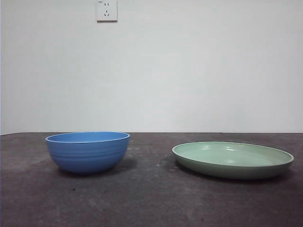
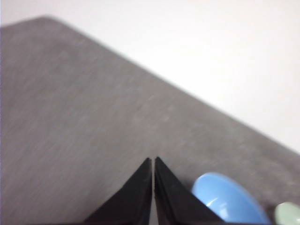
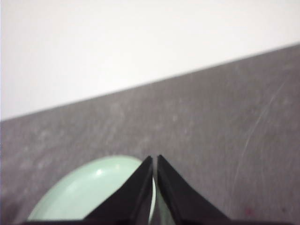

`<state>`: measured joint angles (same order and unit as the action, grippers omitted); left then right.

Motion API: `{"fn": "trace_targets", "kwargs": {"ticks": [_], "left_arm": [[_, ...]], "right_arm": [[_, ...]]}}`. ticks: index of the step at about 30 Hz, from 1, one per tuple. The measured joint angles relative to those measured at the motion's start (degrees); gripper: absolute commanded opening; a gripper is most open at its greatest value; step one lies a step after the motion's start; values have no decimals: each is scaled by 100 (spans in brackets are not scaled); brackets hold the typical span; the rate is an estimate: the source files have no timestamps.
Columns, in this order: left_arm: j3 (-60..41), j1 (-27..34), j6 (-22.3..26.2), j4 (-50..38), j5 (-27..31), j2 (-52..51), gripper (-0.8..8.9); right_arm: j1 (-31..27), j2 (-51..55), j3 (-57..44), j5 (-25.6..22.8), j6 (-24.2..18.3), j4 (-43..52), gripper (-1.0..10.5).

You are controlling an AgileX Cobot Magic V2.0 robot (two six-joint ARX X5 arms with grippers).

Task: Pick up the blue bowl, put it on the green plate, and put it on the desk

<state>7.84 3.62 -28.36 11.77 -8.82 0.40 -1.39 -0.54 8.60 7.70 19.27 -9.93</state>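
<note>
- The blue bowl (image 1: 88, 151) stood upright on the desk (image 1: 151, 198), well apart from the green plate (image 1: 233, 160) to its right.
- The left gripper (image 2: 153, 161), jaws pressed together, hung beside the bowl; it would need spreading, then one jaw down inside the rim.
- The right gripper (image 3: 155, 160), likewise closed, was still moving, short of the plate.
- A wall socket (image 1: 106, 10) sat behind; nothing blocked the path.

Soft, even light fills the front view, which is sharp. The bowl (image 1: 88, 151) and plate (image 1: 233, 160) cast faint shadows on the desk (image 1: 151, 198), and small glints sit inside the plate. Both wrist views are blurry, their pale wall washed out, almost overexposed.
</note>
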Motion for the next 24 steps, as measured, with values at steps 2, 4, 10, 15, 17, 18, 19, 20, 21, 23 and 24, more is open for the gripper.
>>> {"fn": "trace_targets", "kwargs": {"ticks": [2,4,10,15,17,18,19,20,21,23,24], "left_arm": [[208,0,-7,11,-39,42,10],[446,0,-4,125,-46,157,10],[1368,0,396,870,-520,839,10],[2238,0,970,1648,-1266,1794,10],[2575,-2,1187,1969,-1473,2201,10],[2752,-20,1316,2127,-1558,2422,10],[2889,-48,1419,2260,-1602,2583,10],[3060,-96,1530,2413,-1683,2785,10],[3220,-164,1626,2549,-1751,2970,10],[3510,-313,1805,2813,-1888,3298,10],[3654,-407,1899,2962,-1928,3464,10]], "right_arm": [[0,-79,205,-17,15,-22,10],[0,-225,463,-17,15,-144,10],[0,-994,1408,225,-109,-632,10],[0,-1958,2332,769,-520,-1377,10],[0,-2341,2669,1016,-719,-1725,10],[0,-2551,2844,1165,-826,-1919,10],[0,-2721,2990,1283,-914,-2083,10],[0,-2924,3165,1421,-1025,-2286,10],[0,-3126,3338,1550,-1141,-2487,10],[13,-3473,3644,1794,-1333,-2868,10],[33,-3650,3801,1923,-1429,-3073,10]]}}
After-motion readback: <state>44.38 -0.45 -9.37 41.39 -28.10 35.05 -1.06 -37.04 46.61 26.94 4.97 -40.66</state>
